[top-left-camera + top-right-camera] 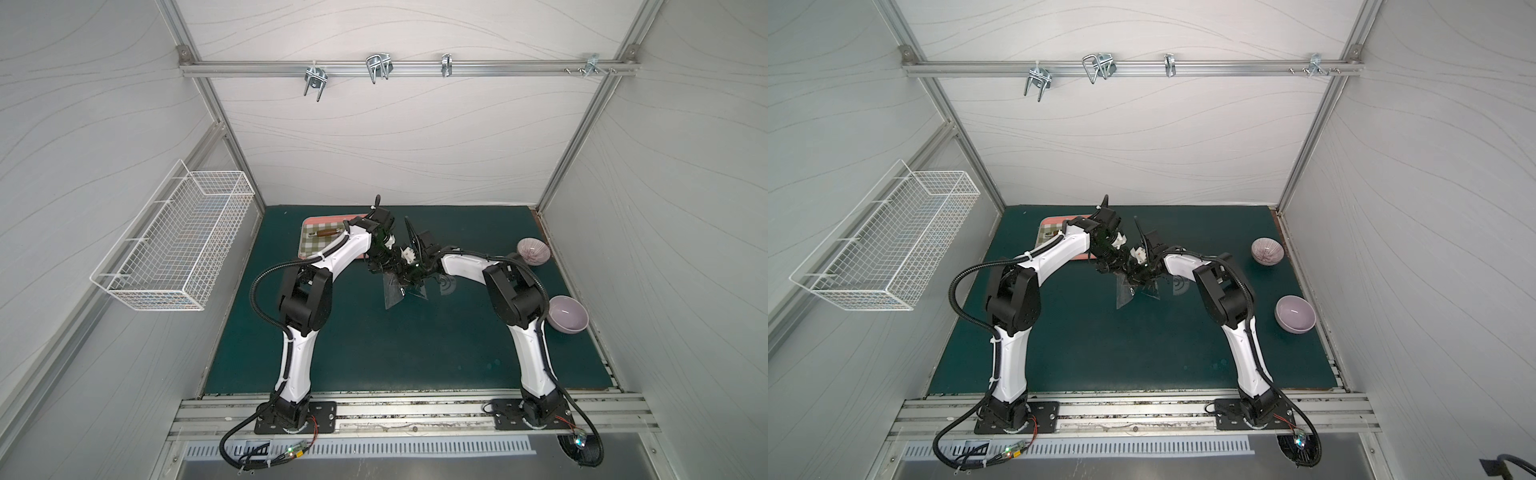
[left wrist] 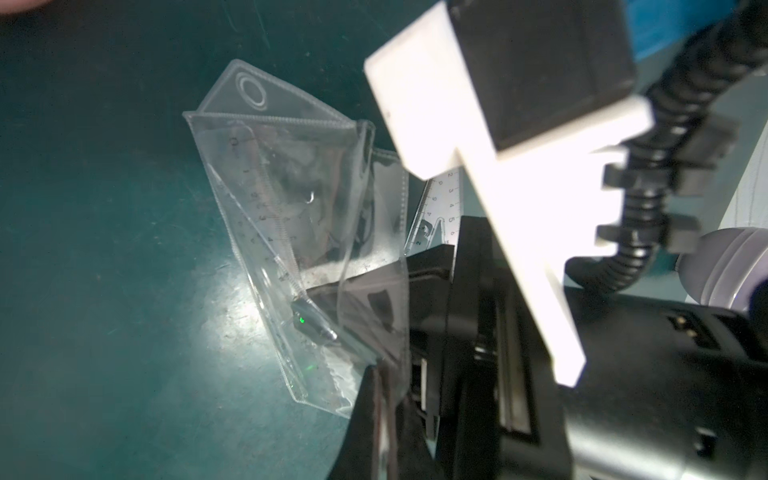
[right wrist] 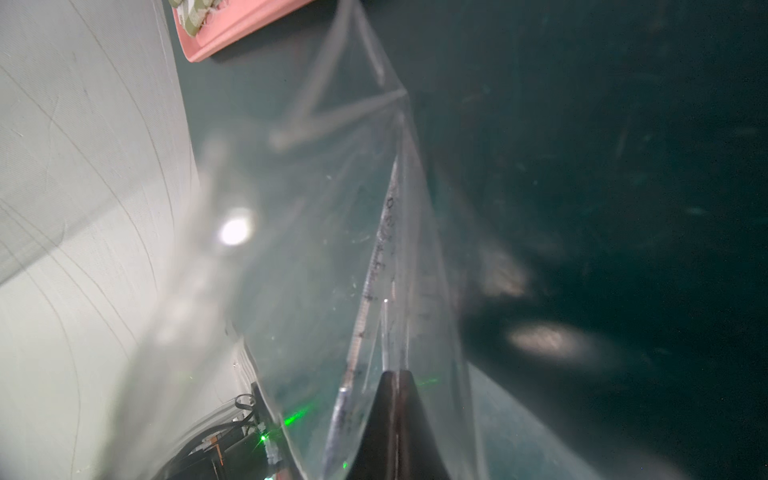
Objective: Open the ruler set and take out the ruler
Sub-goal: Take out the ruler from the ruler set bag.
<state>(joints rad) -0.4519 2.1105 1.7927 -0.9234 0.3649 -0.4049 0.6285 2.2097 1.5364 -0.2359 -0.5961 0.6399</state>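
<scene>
Both grippers were clamped shut: left gripper (image 2: 378, 374) pinching the pouch (image 2: 291, 199) by its corner, right gripper (image 3: 395, 386) closed on clear plastic, pouch or ruler (image 3: 376, 266), couldn't tell.

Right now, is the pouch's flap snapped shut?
No, in the left wrist view the flap with its snap ring sticks out unfolded beyond the body of the pouch.

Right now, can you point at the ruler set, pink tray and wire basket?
ruler set (image 2: 286, 208): left wrist view, clear front.
pink tray (image 1: 312, 246): in a top view, checked floor.
wire basket (image 1: 166, 253): in a top view, white mesh.
</scene>
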